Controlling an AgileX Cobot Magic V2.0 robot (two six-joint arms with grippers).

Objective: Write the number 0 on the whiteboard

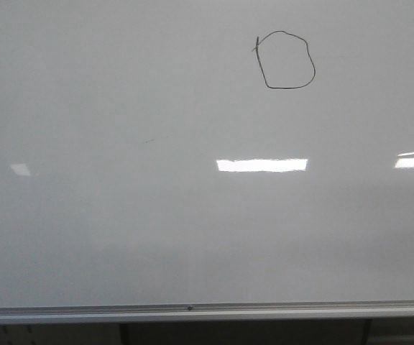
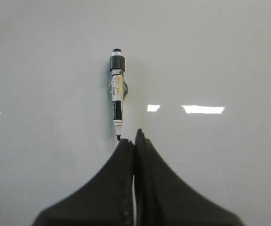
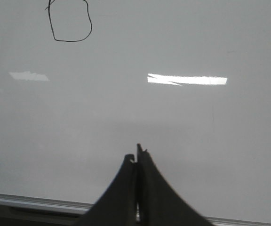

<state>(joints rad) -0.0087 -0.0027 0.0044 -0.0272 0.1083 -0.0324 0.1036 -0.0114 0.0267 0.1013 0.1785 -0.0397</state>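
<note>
The number 0 (image 1: pixel 285 60) is a thin black closed loop at the upper right of the whiteboard (image 1: pixel 121 215), with a short tick at its upper left. It also shows in the right wrist view (image 3: pixel 70 21). A black-and-white marker (image 2: pixel 117 94) lies against the whiteboard (image 2: pixel 220 56) in the left wrist view, its tip pointing at my left gripper (image 2: pixel 134 140). That gripper is shut, with the marker just beyond its fingertips and outside the jaws. My right gripper (image 3: pixel 137 153) is shut and empty, low over the whiteboard (image 3: pixel 196 132). Neither gripper shows in the front view.
A silver aluminium rail (image 1: pixel 192 311) runs along the board's lower edge and shows in the right wrist view (image 3: pixel 32 200). Bright white light reflections (image 1: pixel 261 164) lie across the board. A faint speck (image 1: pixel 148 141) sits left of centre.
</note>
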